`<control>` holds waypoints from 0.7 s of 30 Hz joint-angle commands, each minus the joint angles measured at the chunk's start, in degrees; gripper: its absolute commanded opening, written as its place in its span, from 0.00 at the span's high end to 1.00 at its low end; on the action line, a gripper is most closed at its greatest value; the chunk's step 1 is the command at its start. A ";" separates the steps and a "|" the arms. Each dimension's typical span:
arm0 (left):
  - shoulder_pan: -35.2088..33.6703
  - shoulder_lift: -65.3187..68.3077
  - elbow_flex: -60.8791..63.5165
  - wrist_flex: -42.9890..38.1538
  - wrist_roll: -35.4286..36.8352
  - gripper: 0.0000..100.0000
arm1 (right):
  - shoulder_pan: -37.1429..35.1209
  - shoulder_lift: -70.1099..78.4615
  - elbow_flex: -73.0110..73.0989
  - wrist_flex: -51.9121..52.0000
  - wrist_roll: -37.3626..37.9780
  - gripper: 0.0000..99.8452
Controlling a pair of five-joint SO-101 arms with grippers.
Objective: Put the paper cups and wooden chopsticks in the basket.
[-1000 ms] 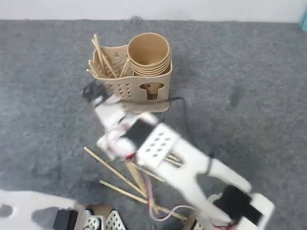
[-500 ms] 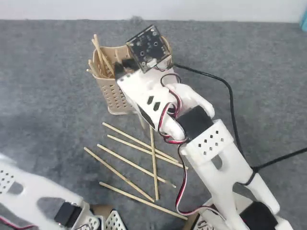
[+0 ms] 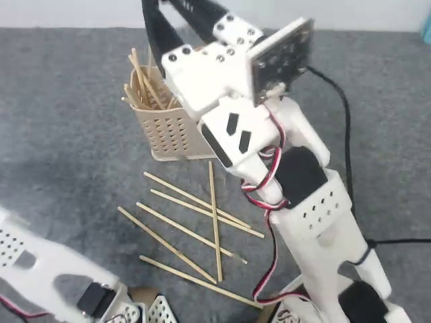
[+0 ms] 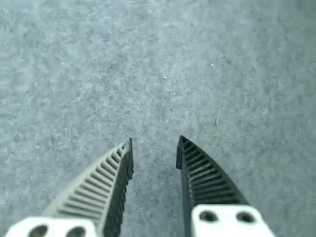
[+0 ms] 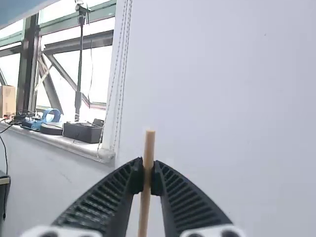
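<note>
My right gripper (image 5: 147, 175) is shut on a wooden chopstick (image 5: 147, 153) and points at a white wall, held high. In the high view the right arm (image 3: 229, 81) rises over the beige basket (image 3: 168, 131) and hides the paper cups. Several chopsticks (image 3: 143, 81) stand in the basket's left part. More loose chopsticks (image 3: 192, 219) lie crossed on the grey carpet in front of the basket. Low over bare carpet, my left gripper (image 4: 154, 148) stands open with nothing between its fingers. The left arm (image 3: 40, 266) lies at the near left corner.
The grey carpet (image 3: 60, 134) covers the whole work surface, with open room left and right of the basket. A black cable (image 3: 347, 134) runs along the right arm. The right wrist view takes in a window (image 5: 59, 74) and sill clutter.
The right arm has swung up from low over the loose chopsticks to high above the basket, now covering the cups. The left arm has shifted at the near left corner.
</note>
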 commanded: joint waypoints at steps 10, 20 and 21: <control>10.11 -14.42 10.95 2.29 -4.66 0.86 | 6.20 15.96 -5.36 -0.92 -5.71 0.99; 20.92 -38.77 50.15 0.35 -7.03 0.86 | 6.46 21.85 -5.63 9.63 -6.33 0.90; 22.33 -41.41 53.67 -0.70 -7.30 0.86 | 6.20 21.76 -5.80 10.59 -6.33 0.86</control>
